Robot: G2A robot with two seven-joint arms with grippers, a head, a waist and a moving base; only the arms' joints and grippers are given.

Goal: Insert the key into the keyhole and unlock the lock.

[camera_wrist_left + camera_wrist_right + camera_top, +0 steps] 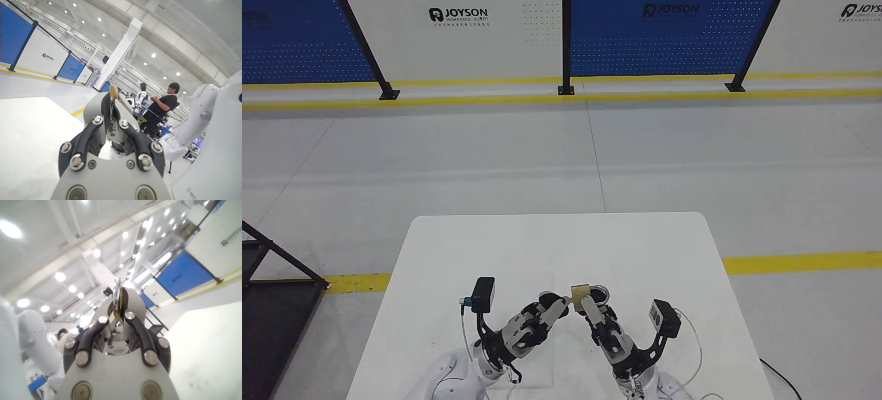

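Brass lock (pixel 116 312) sits clamped in the right gripper (pixel 118 297). The jaws are closed down on the body and the chrome shackle (pixel 117 287) sticks out past the tips. It is held up off the white counter (pixel 542 250), near the front edge, probably so that the keyhole end faces across to the other arm instead of lying flat where a key can't reach it.

The left gripper (pixel 113 106) is closed nearly all the way on a thin metal piece, which going by the task is the key (pixel 112 103). It is pinched flat between the black pads. That grip looks meant to stop the blade twisting when it gets pushed and turned.

In the top view the two grippers meet tip to tip over the counter, and the lock is right at the junction. In the left wrist view the brass shows just beyond the left gripper's tip, in line with the key, so the two are lined up for insertion. I can't tell whether the blade is in the keyhole or only touching it, because the contact point is hidden behind the fingers.

Judgement: this is the insert step and the turn is not yet done. One arm braces the lock and the other drives the key. The risk is the thin key slipping in the pads.
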